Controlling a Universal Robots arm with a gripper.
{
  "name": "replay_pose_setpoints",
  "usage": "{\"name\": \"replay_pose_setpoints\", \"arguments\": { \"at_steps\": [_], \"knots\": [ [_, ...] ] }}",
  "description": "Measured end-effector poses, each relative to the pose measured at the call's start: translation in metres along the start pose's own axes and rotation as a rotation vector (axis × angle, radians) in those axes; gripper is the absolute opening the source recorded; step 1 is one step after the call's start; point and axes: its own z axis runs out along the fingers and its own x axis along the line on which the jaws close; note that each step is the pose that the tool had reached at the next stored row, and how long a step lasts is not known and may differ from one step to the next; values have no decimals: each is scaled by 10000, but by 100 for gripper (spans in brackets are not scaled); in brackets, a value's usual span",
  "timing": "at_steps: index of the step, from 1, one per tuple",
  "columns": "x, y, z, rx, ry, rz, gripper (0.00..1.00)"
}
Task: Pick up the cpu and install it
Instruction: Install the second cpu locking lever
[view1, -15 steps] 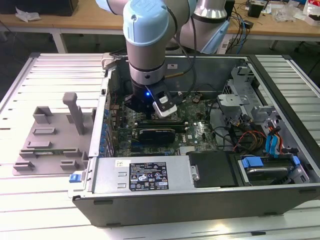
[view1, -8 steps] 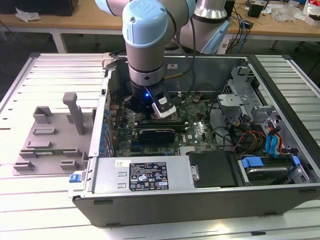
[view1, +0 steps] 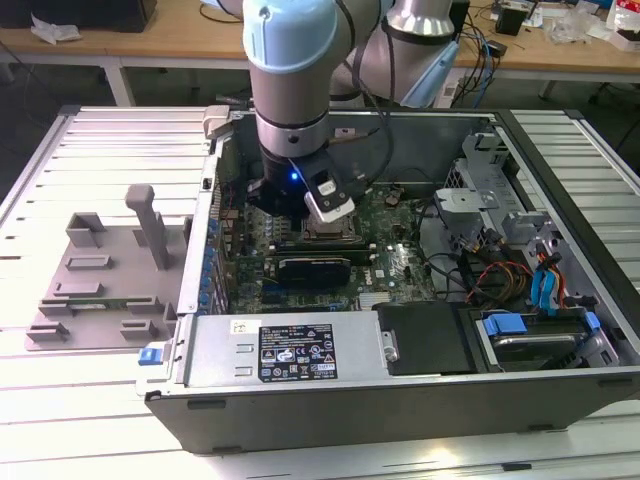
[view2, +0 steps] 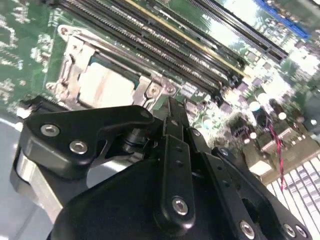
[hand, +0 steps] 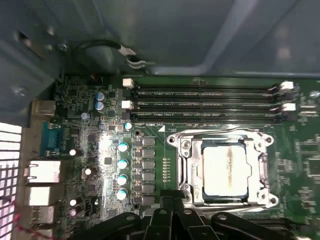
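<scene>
While my arm hangs over the open computer case (view1: 400, 350) in the exterior view, my wrist sits low above the motherboard (view1: 400, 262); the grey tray (view1: 100, 280) with upright posts lies outside the case toward the exterior view's left, well apart from me.

Second wrist view: the cpu (view2: 106, 85) lies flat inside the socket frame (view2: 70, 65), its silvery top exposed. My gripper (view2: 172, 117) looks drawn narrow, its black fingers close together and holding nothing, with the tips just beside the socket's edge and not touching the chip.

First wrist view: the cpu (hand: 225, 169) sits square within the socket frame (hand: 185, 150), beside the memory slots (hand: 200, 105). My gripper's linkage (hand: 170, 220) is near the frame's edge.

Judgement: pick and placement look done. Whether the retention frame is latched, I cannot tell.
</scene>
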Motion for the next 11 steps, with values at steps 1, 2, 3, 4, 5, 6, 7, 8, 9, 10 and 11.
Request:
{"name": "replay_pose_setpoints", "arguments": {
  "at_steps": [1,2,3,4,5,6,7,8,9,10,11],
  "knots": [
    [-4,10,-61,1,-1,0,11],
    [-9,22,-139,11,0,0,11],
    [-11,28,-173,23,0,-1,11],
    [-11,27,-173,21,-1,-2,11],
    [-11,27,-173,21,-1,-2,11],
    [-13,28,-174,43,0,-2,11],
    [-24,29,-173,125,0,-4,11],
    [-33,32,-172,191,0,-2,11],
    [-43,39,-171,267,0,1,11],
    [-72,61,-166,374,-2,8,11],
    [-133,74,-161,451,-3,16,11]
  ]
}}
